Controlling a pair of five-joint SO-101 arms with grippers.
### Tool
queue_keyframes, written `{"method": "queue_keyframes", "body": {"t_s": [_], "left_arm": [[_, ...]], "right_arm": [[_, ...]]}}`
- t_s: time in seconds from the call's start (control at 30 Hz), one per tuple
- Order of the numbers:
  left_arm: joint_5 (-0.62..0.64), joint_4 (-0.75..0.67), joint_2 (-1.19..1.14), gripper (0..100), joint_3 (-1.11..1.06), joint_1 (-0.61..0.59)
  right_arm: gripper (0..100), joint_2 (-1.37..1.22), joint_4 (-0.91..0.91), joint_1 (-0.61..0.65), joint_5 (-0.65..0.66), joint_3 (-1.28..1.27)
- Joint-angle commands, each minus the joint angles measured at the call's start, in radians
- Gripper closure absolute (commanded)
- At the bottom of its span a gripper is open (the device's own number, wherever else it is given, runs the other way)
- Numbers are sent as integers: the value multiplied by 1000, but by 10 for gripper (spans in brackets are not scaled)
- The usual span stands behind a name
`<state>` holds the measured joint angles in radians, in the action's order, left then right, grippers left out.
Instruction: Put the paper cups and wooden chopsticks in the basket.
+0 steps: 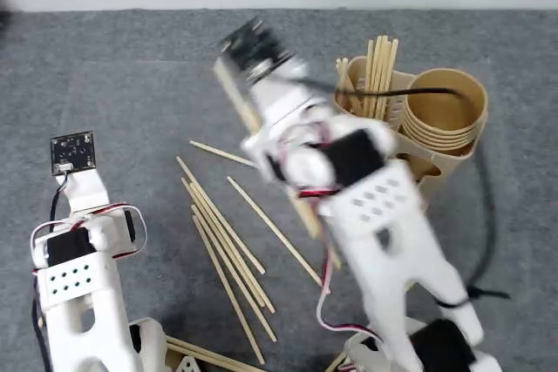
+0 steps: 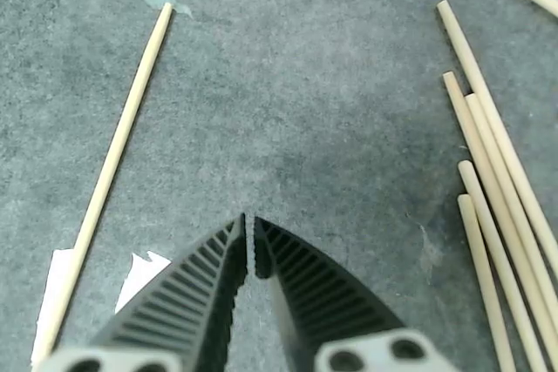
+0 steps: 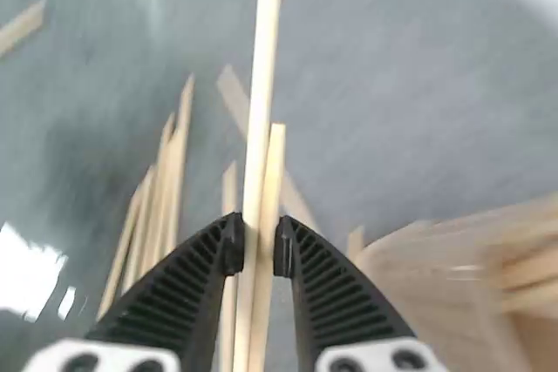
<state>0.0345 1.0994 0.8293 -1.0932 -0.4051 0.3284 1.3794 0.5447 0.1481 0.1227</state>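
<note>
Chopsticks point(image 3: 264, 58) — between right jaws

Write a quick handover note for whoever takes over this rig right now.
Left end effector: shut, empty, over the mat.
Right end effector: shut on the held chopsticks, apparently two, raised near the basket.
Done: paper cups stacked in the basket, upright chopsticks beside them.
Left: drop the held ones in, then gather the loose chopsticks off the mat.
</note>
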Motion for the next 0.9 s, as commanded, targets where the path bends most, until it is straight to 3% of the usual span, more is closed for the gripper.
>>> {"method": "queue_keyframes", "body": {"t_s": [0.0, 0.17, 0.5, 0.7, 0.87], "left_arm": [[-14, -20, 2, 982, 5, 2], [-14, -20, 2, 982, 5, 3], [-14, -20, -3, 982, 4, 3], [-14, -20, -3, 982, 4, 2], [-14, -20, -3, 982, 4, 2]], "right_arm": [[991, 70, -33, -110, 18, 199], [991, 82, -205, -200, 14, 302], [991, 96, -532, -329, 20, 276], [991, 97, -691, -366, 20, 40], [991, 154, -974, -407, 20, -307]]}}
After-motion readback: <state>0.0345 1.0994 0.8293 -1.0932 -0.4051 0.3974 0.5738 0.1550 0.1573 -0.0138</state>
